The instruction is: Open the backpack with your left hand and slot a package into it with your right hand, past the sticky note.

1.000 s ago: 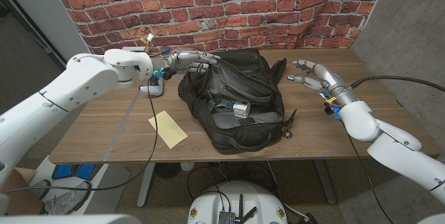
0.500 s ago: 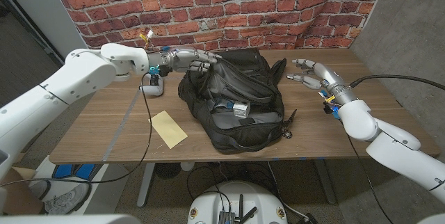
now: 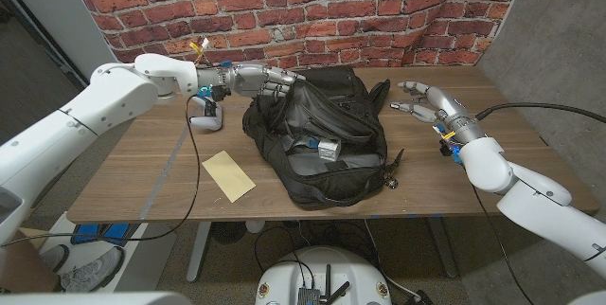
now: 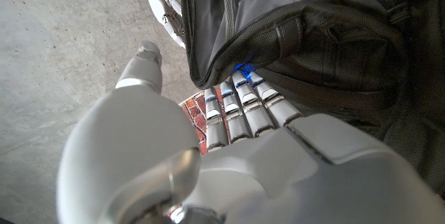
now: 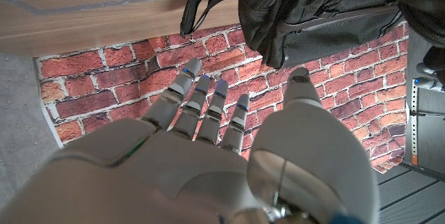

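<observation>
I am on the opening step: my left robot hand is up at the back rim of the black backpack, which lies on its side near the middle of the worktop with its mouth already gaping. In the left wrist view my fingers are hooked over the edge of the opening, tucked under the dark fabric lip, so I judge that I am only pushing against that rim, though I cannot see how firmly. My right robot hand hangs above the worktop on the far side of the bag, well apart from it, fingers spread and holding nothing; the right wrist view shows the same loose spread, with the bag and the brick wall beyond. The yellow package, a flat envelope, lies on the worktop on my left side of the bag, near its front corner and not touching it. Inside the opening I can see a small pale item, but I cannot tell whether that is the sticky note. Next, I judge, I must lift and draw the rim back to hold the mouth wide. The right robot hand must then cross over the bag to reach the envelope, which lies flat and will be awkward to pick up.
</observation>
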{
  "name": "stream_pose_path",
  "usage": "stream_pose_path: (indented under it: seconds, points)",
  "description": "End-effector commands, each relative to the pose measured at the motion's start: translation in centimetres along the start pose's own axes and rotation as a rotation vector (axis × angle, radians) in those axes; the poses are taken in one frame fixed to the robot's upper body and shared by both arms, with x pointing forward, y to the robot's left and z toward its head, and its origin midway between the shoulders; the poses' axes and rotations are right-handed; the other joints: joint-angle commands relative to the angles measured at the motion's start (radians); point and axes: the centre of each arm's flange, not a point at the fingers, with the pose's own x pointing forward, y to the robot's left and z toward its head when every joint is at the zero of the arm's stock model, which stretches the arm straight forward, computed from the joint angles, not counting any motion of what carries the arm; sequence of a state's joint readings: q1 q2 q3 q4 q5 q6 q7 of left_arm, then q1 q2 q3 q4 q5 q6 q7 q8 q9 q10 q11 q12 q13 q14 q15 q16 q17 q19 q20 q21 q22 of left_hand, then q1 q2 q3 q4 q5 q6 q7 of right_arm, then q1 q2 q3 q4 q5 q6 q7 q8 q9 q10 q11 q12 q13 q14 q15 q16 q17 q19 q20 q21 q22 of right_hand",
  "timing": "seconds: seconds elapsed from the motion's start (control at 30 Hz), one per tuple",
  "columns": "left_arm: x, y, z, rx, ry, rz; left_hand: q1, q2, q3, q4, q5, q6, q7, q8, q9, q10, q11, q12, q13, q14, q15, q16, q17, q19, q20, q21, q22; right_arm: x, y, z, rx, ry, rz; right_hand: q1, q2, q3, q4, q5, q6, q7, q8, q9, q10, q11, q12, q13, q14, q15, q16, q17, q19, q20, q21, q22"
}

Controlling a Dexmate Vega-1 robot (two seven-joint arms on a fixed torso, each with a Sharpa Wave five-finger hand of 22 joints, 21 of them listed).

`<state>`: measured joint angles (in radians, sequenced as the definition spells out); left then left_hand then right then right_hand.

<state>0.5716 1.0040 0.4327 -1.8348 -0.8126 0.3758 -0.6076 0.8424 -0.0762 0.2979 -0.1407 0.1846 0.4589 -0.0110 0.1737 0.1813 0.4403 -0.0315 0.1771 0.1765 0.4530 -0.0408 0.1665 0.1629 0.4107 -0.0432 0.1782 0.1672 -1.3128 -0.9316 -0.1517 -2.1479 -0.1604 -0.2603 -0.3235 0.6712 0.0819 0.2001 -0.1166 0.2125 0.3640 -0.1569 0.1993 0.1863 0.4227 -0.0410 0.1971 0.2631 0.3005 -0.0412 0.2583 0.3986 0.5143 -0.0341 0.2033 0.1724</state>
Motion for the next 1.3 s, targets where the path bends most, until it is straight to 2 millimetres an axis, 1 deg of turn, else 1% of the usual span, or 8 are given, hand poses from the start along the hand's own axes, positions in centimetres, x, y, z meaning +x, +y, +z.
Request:
stream_pose_path:
  seconds: [0.03, 0.13, 0.2, 0.27, 0.37, 0.83, 1.0, 1.3]
  points:
    - [-0.5, 0.4, 0.3, 0.021, -0.036, -0.041, -0.016, 0.000, -0.008, 0.001, 0.000, -0.020, -0.003, 0.001, -0.001, -0.041, 0.008, -0.004, 0.003, -0.036, 0.013, -0.001, 0.004, -0.021, -0.059, 0.000, 0.003, 0.1, 0.1, 0.0, 0.005, 0.010, -0.004, -0.005, 0.007, -0.001, -0.007, 0.005, -0.001, -0.004, -0.001, 0.002, -0.005, 0.000, -0.001, 0.000, -0.002, -0.031, 0.000, 0.000, 0.004, -0.001, -0.002, 0.003]
    - [-0.7, 0.6, 0.5, 0.029, -0.043, -0.042, -0.025, 0.003, -0.012, 0.002, -0.001, -0.038, -0.004, -0.001, -0.002, -0.070, 0.016, -0.006, 0.002, -0.066, 0.021, -0.002, 0.004, -0.038, -0.051, -0.001, 0.003, 0.1, 0.2, 0.1, 0.006, 0.009, -0.005, -0.005, 0.007, -0.001, -0.007, 0.005, -0.001, -0.004, -0.001, 0.002, -0.004, 0.001, 0.000, -0.001, -0.002, -0.031, 0.000, 0.000, 0.004, -0.001, -0.002, 0.003]
    - [-0.8, 0.7, 0.6, 0.035, -0.049, -0.032, -0.034, 0.010, -0.016, 0.004, -0.001, -0.065, -0.001, -0.002, -0.002, -0.103, 0.033, -0.005, 0.002, -0.096, 0.031, 0.000, 0.004, -0.058, -0.042, -0.001, 0.002, 0.1, 0.2, 0.1, 0.006, 0.008, -0.005, -0.006, 0.007, -0.001, -0.007, 0.005, -0.001, -0.004, -0.001, 0.002, -0.003, 0.000, 0.000, -0.002, -0.002, -0.032, 0.000, 0.000, 0.004, -0.001, -0.002, 0.003]
    - [-0.9, 0.7, 0.7, 0.037, -0.055, -0.026, -0.039, 0.013, -0.017, 0.004, -0.001, -0.078, -0.001, -0.002, -0.003, -0.123, 0.036, -0.006, 0.001, -0.116, 0.034, -0.001, 0.004, -0.068, -0.039, -0.001, 0.002, 0.1, 0.1, 0.1, 0.008, 0.009, -0.007, -0.006, 0.008, -0.001, -0.008, 0.006, -0.001, -0.004, -0.001, 0.002, -0.003, 0.000, 0.001, -0.002, -0.002, -0.034, -0.001, 0.000, 0.003, -0.001, -0.003, 0.003]
    - [-1.0, 0.8, 0.8, 0.044, -0.061, -0.023, -0.054, 0.024, -0.021, 0.005, -0.001, -0.128, 0.000, -0.004, -0.003, -0.173, 0.052, -0.004, 0.001, -0.167, 0.047, -0.001, 0.004, -0.107, -0.027, -0.003, 0.001, 0.1, 0.1, 0.2, 0.008, 0.007, -0.008, -0.007, 0.008, -0.001, -0.008, 0.006, -0.001, -0.004, -0.001, 0.002, -0.003, 0.001, 0.001, -0.003, -0.002, -0.034, -0.001, -0.001, 0.004, 0.000, -0.003, 0.003]
    - [-1.1, 0.4, 0.6, 0.045, -0.095, -0.006, -0.083, 0.035, -0.030, 0.009, -0.003, -0.167, -0.005, -0.001, -0.005, -0.237, 0.052, -0.004, 0.000, -0.236, 0.058, -0.002, 0.004, -0.181, -0.033, -0.008, 0.000, 0.3, 0.0, -0.1, 0.019, 0.000, -0.007, -0.008, 0.009, 0.000, -0.012, 0.006, 0.000, -0.004, -0.001, 0.002, -0.004, 0.002, 0.001, -0.007, -0.001, -0.033, -0.001, -0.002, 0.004, 0.000, -0.003, 0.002]
    - [-1.1, 0.3, 0.4, 0.051, -0.120, 0.029, -0.103, 0.039, -0.036, 0.013, -0.005, -0.184, -0.013, 0.000, -0.005, -0.265, 0.048, -0.002, -0.001, -0.270, 0.061, -0.002, 0.004, -0.216, -0.040, -0.009, -0.001, 0.3, 0.0, -0.5, 0.035, -0.001, -0.013, -0.010, 0.009, 0.000, -0.013, 0.006, -0.001, -0.003, -0.001, 0.002, -0.007, 0.002, 0.001, -0.008, -0.003, -0.033, -0.002, -0.003, 0.004, 0.000, -0.003, 0.002]
    - [-1.1, 0.1, 0.2, 0.087, -0.142, 0.097, -0.136, 0.040, -0.047, 0.021, -0.008, -0.198, -0.019, 0.001, -0.006, -0.292, 0.045, -0.001, -0.001, -0.298, 0.059, 0.000, 0.004, -0.251, -0.049, -0.009, 0.000, 0.6, -0.1, -1.0, 0.067, 0.000, -0.019, -0.013, 0.009, -0.001, -0.014, 0.006, -0.003, -0.001, -0.002, 0.002, -0.012, 0.001, -0.001, -0.012, -0.006, -0.029, -0.004, -0.004, 0.001, 0.000, -0.005, 0.002]
